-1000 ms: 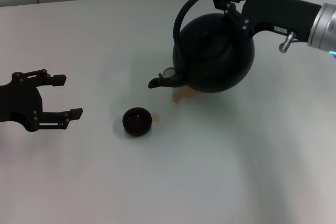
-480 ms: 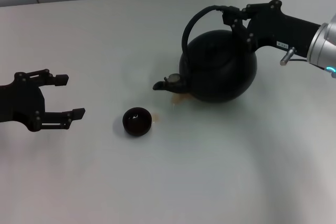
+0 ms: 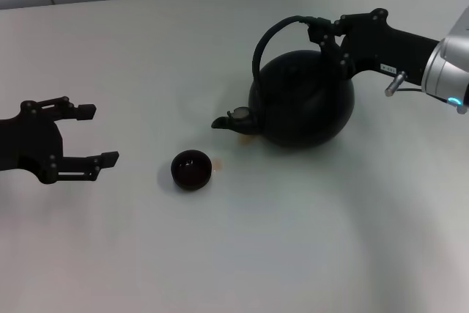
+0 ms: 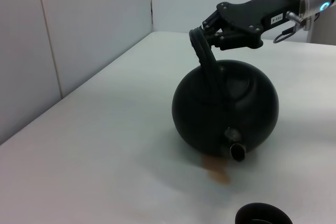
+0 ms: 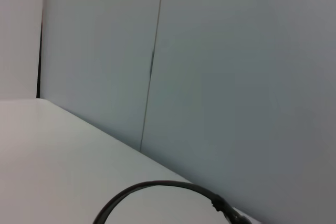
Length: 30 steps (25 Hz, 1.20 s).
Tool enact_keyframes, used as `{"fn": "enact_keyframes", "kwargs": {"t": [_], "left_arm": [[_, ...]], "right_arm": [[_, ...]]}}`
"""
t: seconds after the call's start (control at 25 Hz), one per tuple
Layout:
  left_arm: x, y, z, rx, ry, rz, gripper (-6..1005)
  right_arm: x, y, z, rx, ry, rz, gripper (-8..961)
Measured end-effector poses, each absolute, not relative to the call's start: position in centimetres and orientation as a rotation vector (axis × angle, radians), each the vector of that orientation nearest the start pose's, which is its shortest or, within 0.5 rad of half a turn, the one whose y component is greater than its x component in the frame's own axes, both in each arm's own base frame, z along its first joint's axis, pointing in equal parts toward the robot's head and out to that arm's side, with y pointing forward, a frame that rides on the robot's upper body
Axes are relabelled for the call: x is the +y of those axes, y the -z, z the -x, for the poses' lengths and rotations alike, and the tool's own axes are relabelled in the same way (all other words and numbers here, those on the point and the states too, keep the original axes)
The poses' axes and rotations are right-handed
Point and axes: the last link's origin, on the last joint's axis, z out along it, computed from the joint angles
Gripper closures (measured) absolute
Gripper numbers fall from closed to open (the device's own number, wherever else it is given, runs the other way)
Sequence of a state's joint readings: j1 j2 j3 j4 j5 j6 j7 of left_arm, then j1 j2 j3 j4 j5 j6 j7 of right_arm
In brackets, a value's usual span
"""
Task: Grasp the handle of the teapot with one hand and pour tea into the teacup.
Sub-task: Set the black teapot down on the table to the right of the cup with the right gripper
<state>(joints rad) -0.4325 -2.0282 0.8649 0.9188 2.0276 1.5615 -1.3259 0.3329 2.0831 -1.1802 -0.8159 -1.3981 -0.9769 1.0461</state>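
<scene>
The black teapot [image 3: 300,104] is upright at the table's back right, its spout [image 3: 223,122] pointing towards the robot's left. My right gripper [image 3: 323,35] is shut on the top right of the arched handle [image 3: 272,34]. From the left wrist view the teapot [image 4: 226,111] faces the camera, with the handle [image 4: 208,64] held by the right gripper [image 4: 206,30]. The small dark teacup [image 3: 192,169] stands in front of the spout, apart from it, and its rim [image 4: 262,215] shows in the left wrist view. My left gripper [image 3: 91,134] hovers open at the far left, holding nothing.
A brownish tea stain [image 3: 248,137] lies under the spout, with a smaller spot [image 3: 219,164] beside the cup; it shows as a puddle [image 4: 215,171] in the left wrist view. A grey panelled wall [image 5: 210,77] rises behind the table.
The right gripper has lowered the teapot and shifted it slightly right, tipping it back from a tilted pose to upright. The left gripper has stayed still.
</scene>
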Motion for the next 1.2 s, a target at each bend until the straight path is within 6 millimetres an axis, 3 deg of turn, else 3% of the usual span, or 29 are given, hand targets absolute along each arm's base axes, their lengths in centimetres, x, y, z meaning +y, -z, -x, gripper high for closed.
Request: {"fn": "enact_keyframes", "kwargs": {"t": [0.4, 0.64, 1.12, 1.2], "left_arm": [[32.67, -3.73, 27.33, -0.276, 0.349, 2.794, 129], [32.70, -3.85, 27.34, -0.276, 0.349, 2.791, 129], [32.74, -3.89, 27.27, -0.276, 0.349, 2.791, 129], [32.74, -3.87, 27.25, -0.276, 0.350, 2.792, 129]], "right_arm": [[36.28, -0.10, -26.87, 0.298, -0.528, 2.297, 859], [36.88, -0.84, -26.53, 0.354, -0.558, 2.268, 866], [36.97, -0.91, -26.62, 0.360, -0.553, 2.260, 518], [36.89, -0.92, -26.72, 0.363, -0.551, 2.258, 389]]}}
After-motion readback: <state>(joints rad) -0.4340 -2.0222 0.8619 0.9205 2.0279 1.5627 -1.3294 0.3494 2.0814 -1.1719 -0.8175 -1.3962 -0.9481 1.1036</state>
